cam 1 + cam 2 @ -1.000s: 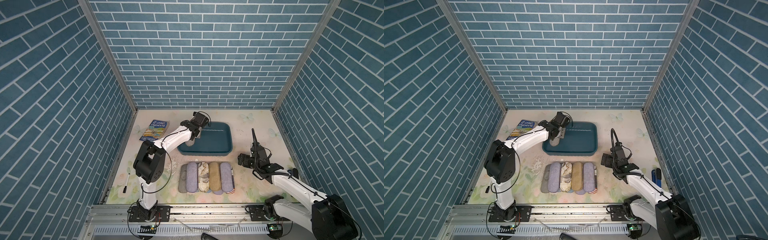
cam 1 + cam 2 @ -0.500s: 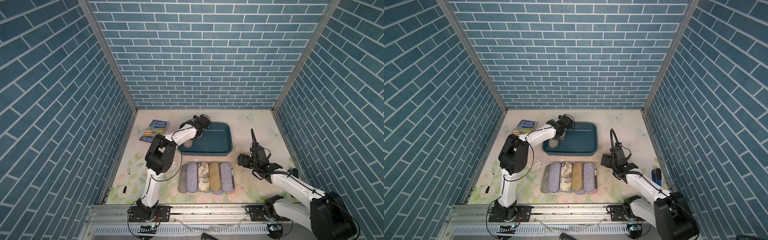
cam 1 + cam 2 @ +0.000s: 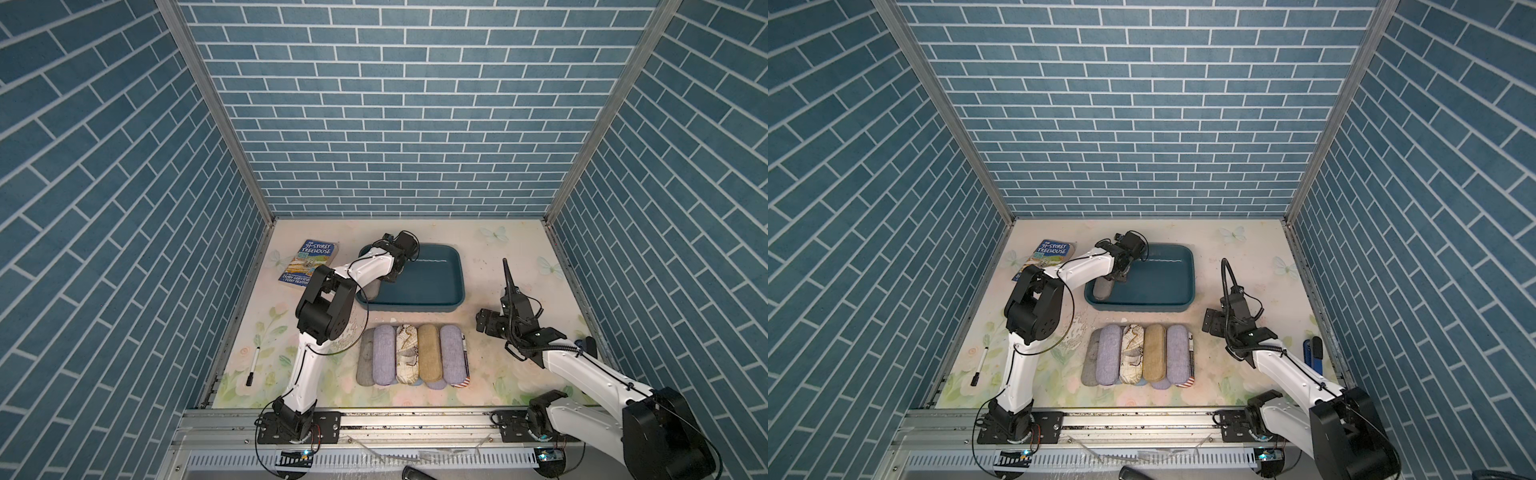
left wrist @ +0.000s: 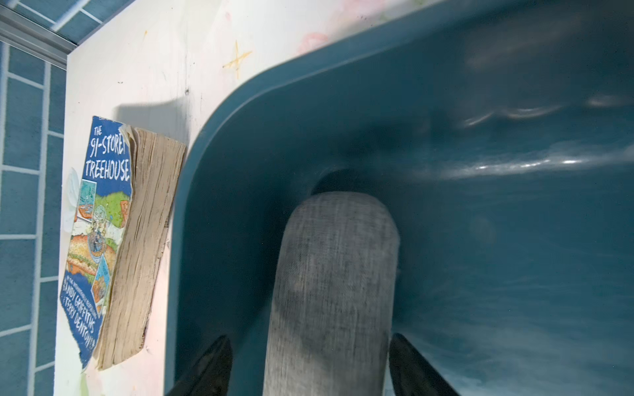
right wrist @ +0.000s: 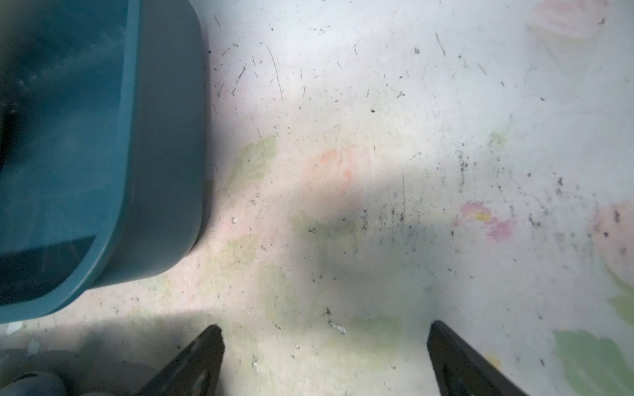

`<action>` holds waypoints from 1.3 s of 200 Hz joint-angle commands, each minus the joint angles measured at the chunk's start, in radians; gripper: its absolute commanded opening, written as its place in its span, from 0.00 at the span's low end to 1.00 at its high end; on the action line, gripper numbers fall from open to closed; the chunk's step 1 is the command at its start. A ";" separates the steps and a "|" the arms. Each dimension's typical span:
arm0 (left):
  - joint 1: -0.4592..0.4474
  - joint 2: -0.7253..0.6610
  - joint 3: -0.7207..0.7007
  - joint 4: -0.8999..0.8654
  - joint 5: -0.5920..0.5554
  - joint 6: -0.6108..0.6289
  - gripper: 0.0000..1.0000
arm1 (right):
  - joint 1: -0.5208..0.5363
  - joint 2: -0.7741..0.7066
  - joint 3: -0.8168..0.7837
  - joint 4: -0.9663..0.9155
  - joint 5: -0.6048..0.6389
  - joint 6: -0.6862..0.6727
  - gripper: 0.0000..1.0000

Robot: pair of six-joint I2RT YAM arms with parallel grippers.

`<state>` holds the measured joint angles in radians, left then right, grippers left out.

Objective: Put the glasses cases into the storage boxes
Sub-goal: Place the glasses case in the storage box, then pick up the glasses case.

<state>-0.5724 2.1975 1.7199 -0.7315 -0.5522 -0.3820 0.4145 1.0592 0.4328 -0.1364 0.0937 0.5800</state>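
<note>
At the far left a pen (image 3: 253, 365) lies on the flowered table (image 3: 498, 266), and farther back a paperback book (image 3: 311, 262) lies near the left end of the teal tub (image 3: 409, 306). The left claw (image 4: 309, 337) hangs over that end of the tub, its fingers (image 4: 219, 360) set on either side of a grey glasses case (image 4: 336, 274). The left wrist view shows a clear gap between one finger and the case, while the other stands right at its edge, so the claw is spread rather than pinching. This case lies inside the tub along its left wall. In front of the tub, in both top views, five more lie side by side, touching: a grey case (image 3: 365, 357), a lilac case (image 3: 384, 353), a map-print case (image 3: 407, 353), a tan case (image 3: 430, 351) and a pale blue case (image 3: 451, 353), with the ends of others peeking from beneath. Right of them, well apart, the right claw (image 5: 324, 327) hovers over the table with its fingers spread wide. A blue-and-black object (image 3: 1312, 353) lies by the right edge.
</note>
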 commanded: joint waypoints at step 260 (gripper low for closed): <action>0.000 -0.646 -0.541 0.333 0.331 -0.150 0.79 | 0.538 0.171 0.374 -0.465 0.170 0.124 0.86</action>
<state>-0.5735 1.5757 1.2068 -0.4286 -0.2447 -0.5068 0.9310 1.1984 0.7757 -0.5632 0.2268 0.6479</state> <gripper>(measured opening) 0.789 0.872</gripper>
